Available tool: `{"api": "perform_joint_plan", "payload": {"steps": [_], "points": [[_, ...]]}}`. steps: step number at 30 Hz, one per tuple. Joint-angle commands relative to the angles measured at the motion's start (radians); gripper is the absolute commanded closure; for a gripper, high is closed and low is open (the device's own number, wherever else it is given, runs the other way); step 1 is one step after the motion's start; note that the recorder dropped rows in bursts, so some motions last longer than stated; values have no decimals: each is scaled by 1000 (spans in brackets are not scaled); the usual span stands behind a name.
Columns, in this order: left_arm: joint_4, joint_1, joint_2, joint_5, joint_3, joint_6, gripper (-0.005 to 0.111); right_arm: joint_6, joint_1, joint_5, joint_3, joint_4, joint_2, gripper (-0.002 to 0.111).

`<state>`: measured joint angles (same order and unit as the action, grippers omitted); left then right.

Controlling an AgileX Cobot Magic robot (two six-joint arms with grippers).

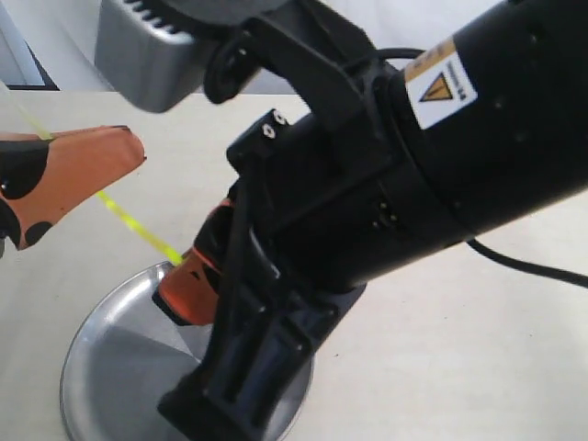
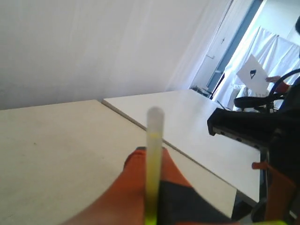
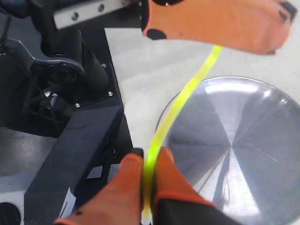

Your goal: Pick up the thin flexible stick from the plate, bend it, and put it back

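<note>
Leftmost, the left pincer point(image 1: 96, 170) hung over the left side of the counter point(image 1: 478, 367), between the far edge and the plate point(image 1: 101, 367). Its orange fingers point(image 2: 133, 166) were pressed together on the thin flexible stick point(image 1: 138, 223), with no gap showing beside the strand in the left wrist view. A short blunt end of the stick poked out past those fingertips toward the far left corner. From that grip the yellow-green strand ran down and to the right across open counter, in a gentle curve rather than a sharp fold, and met the right pincer point(image 3: 148, 161) just above the far left part of the plate's rim. That pincer was likewise closed tight, with one orange finger on each side of the stick and touching it. The stick was thus held by both pincers and appeared to be held clear of the plate, spanning the space between them. The shiny round plate lay below and slightly right of the stick, empty as far as its visible part showed. In the right wrist view its rim sat near the counter edge that ran alongside a black frame point(image 3: 70, 154). In the exterior view the plate's lower part was cut off, so its place against the near edge could not be told. Further right, the bulky black right arm point(image 1: 459, 175) slanted down over the plate. It carried a yellow warning label point(image 1: 441, 83), and a thin black cable point(image 1: 524, 266) trailed over the counter toward the right edge.
</note>
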<state>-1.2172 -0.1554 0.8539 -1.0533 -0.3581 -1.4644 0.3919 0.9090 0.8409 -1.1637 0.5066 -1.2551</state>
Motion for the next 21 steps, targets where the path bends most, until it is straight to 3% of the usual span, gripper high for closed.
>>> {"api": "perform_joint_plan", "payload": {"steps": [1,5,13,15,19,21], "points": [[48,-7,-3,-31,2,9,106,17,-2,-45,-8,13,5,108],[114,-7,-3,-33,2,7,103,17,-2,-27,-8,-13,3,108],[210,-7,-3,-41,2,7,72,17,-2,20,-8,-13,3,108],[215,-7,-3,-30,2,7,76,17,-2,27,-8,-5,3,108],[243,-7,-3,7,2,18,103,17,-2,57,-8,-1,5,108],[274,-7,-3,13,2,42,106,17,-2,78,-8,2,7,108]]}}
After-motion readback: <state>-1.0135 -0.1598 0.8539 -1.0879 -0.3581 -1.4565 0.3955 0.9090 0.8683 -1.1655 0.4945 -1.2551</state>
